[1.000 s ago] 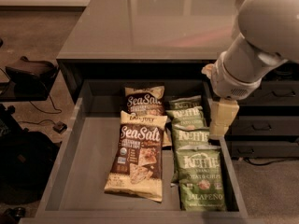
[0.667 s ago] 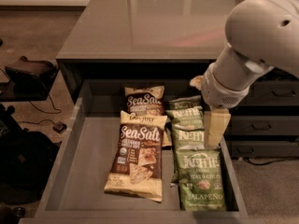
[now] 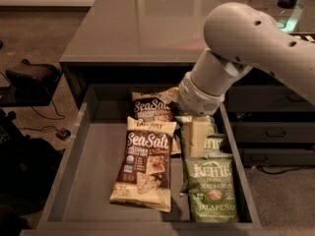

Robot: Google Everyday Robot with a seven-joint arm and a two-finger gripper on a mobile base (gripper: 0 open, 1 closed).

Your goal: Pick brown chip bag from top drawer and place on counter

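Two brown "Sea Salt" chip bags lie flat in the open top drawer point(image 3: 93, 181). One brown chip bag point(image 3: 145, 166) is in the middle. The other point(image 3: 151, 109) is behind it, partly under the arm. My gripper point(image 3: 198, 137) hangs down from the big white arm, inside the drawer. It is over the rear green Kettle bags, just right of the brown bags, and holds nothing that I can see. The glossy grey counter point(image 3: 147, 28) stretches behind the drawer.
Green Kettle jalapeno bags point(image 3: 211, 186) lie along the drawer's right side. Darker drawer fronts with bar handles point(image 3: 275, 132) stand to the right. A dark object point(image 3: 29, 77) sits on the floor at left. A glass point(image 3: 290, 9) stands on the counter's far right.
The arm has swung left and down. The gripper has moved from the drawer's right wall to above the rear green bags, closer to the brown bags. The bags have not moved.
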